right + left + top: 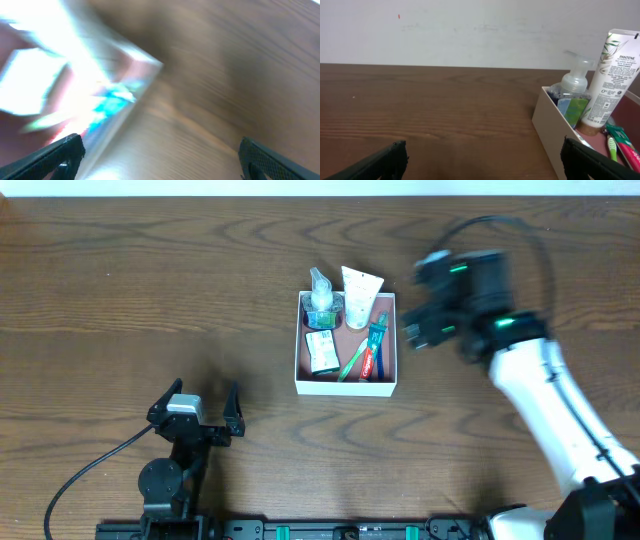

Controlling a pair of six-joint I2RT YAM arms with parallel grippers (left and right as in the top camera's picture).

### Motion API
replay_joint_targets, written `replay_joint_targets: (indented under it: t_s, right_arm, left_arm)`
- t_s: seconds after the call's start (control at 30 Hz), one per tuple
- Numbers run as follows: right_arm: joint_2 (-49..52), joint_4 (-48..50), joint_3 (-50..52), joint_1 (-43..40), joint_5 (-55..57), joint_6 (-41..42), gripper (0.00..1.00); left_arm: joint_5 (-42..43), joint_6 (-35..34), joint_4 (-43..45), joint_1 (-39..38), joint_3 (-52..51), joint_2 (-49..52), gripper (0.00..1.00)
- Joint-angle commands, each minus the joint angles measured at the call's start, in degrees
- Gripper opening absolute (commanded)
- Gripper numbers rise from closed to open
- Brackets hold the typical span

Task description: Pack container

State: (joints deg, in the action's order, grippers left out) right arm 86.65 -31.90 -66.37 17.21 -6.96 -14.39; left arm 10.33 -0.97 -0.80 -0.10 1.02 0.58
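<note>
The container (345, 388), a square white-walled box with a pink-brown inside, sits mid-table. It holds a clear pump bottle (321, 300), a white tube (360, 295), a small green-and-white box (321, 352), a green toothbrush (352, 362) and a red-blue toothpaste (373, 348). My left gripper (197, 402) rests open near the front left, well away from the container. In the left wrist view its jaws (485, 160) stand wide over bare wood, with the container wall (550, 130) and the tube (612, 75) to the right. My right gripper (420, 300) hovers open just right of the container. The right wrist view is blurred; its jaws (162, 155) hold nothing.
The brown wooden table (150, 290) stretches around the container. The white right arm (545, 395) crosses the right side from the front edge. A black cable (90, 470) trails from the left arm's gripper at the front left.
</note>
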Motion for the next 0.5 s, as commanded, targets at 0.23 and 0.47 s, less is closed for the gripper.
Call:
replay_joint_targets:
  t_s: [0.23,0.47]
  right_arm:
    - [-3.34,-0.37,0.42,27.63,0.28,-1.75,0.99]
    - [-17.18,16.9,12.57,26.88,3.67,-4.68,0.99]
  left_arm:
    - [1.03,1.16,-2.29,0.2,-0.79,-0.35,0.98]
    - [1.03,1.16,-2.29,0.2,-0.79,-0.35,0.98]
